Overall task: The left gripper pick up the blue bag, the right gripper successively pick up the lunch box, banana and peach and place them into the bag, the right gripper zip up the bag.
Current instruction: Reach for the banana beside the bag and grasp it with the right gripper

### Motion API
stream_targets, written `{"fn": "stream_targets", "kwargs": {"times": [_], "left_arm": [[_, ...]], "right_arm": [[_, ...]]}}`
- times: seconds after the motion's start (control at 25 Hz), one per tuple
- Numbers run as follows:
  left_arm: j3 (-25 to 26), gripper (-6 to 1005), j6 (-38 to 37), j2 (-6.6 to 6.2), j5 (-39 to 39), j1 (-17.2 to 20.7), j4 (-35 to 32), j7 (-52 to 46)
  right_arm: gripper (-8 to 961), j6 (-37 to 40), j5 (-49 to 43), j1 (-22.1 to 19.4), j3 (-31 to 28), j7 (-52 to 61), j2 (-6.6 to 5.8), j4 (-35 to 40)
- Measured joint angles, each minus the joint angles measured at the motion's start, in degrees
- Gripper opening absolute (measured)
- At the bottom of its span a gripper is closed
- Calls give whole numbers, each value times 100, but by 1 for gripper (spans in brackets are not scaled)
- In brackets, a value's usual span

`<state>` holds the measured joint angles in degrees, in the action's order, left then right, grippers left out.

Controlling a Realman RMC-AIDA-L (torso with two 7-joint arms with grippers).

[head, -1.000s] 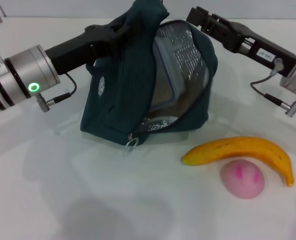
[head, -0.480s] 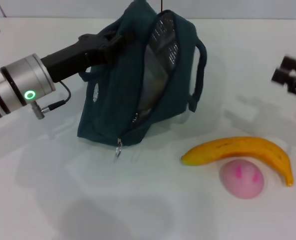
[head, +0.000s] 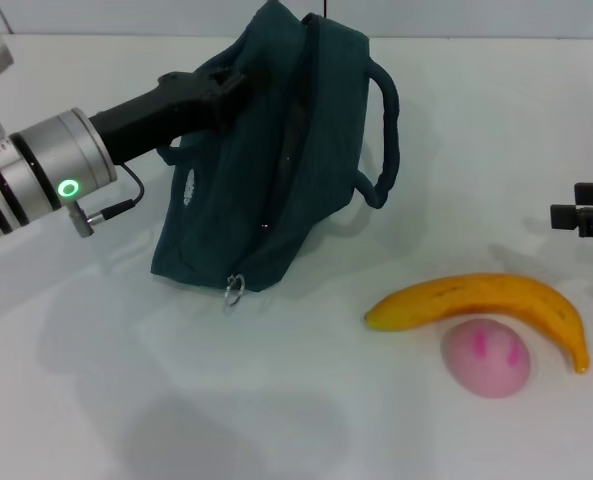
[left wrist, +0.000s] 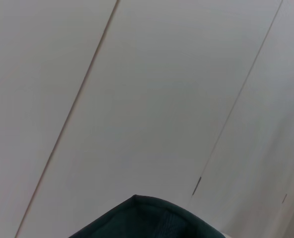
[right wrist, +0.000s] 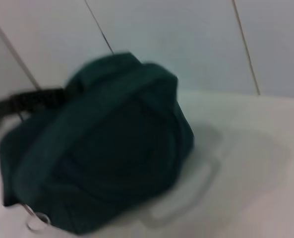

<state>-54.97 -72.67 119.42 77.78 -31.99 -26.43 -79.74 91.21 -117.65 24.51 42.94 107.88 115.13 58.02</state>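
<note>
Blue bag (head: 266,180) now slumped shut, foil lining hidden, right claw (head: 561,215) withdrawn.

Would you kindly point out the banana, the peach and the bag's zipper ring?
banana (head: 476,298), head view, middle of its curve.
peach (head: 486,356), head view, its top.
zipper ring (head: 234,292), head view, the metal loop.

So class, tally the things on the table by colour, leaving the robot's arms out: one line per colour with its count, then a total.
Teal-blue: 1, the blue bag
Yellow: 1, the banana
Pink: 1, the peach
Total: 3
</note>
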Motion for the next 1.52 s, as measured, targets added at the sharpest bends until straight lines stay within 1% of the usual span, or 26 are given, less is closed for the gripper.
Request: {"fn": "stream_targets", "kwargs": {"times": [0.16, 0.24, 0.28, 0.44, 0.72, 0.88, 1.16, 1.4, 1.52], "left_arm": [[0, 39, 1, 2, 1, -9, 3, 2], [2, 39, 6, 3, 1, -21, 5, 2], [4, 39, 12, 3, -3, -25, 6, 3], [26, 39, 33, 3, -24, -33, 6, 3], [22, 39, 72, 3, -31, -96, 8, 3], [33, 39, 82, 3, -45, -105, 6, 3], [40, 39, 89, 3, -52, -121, -24, -12], [39, 39, 89, 8, -57, -160, -1, -22], [39, 39, 88, 10, -61, -160, 6, -22]], "right_arm": [[675, 99, -699, 307, 37, 431, -23, 353], [675, 135, -831, 376, 80, 500, -26, 420], [674, 176, -1050, 510, 297, 667, -49, 537], [674, 233, -1382, 738, 686, 950, -117, 627], [674, 440, -1629, 1010, 1246, 1083, -177, 716], [673, 451, -1932, 1130, 1442, 1118, -141, 721], [673, 474, -2000, 1205, 1973, 1131, -105, 728], [672, 496, -2077, 1217, 2098, 1133, -77, 694], [672, 347, -2168, 1219, 2325, 1116, -39, 659]]}}
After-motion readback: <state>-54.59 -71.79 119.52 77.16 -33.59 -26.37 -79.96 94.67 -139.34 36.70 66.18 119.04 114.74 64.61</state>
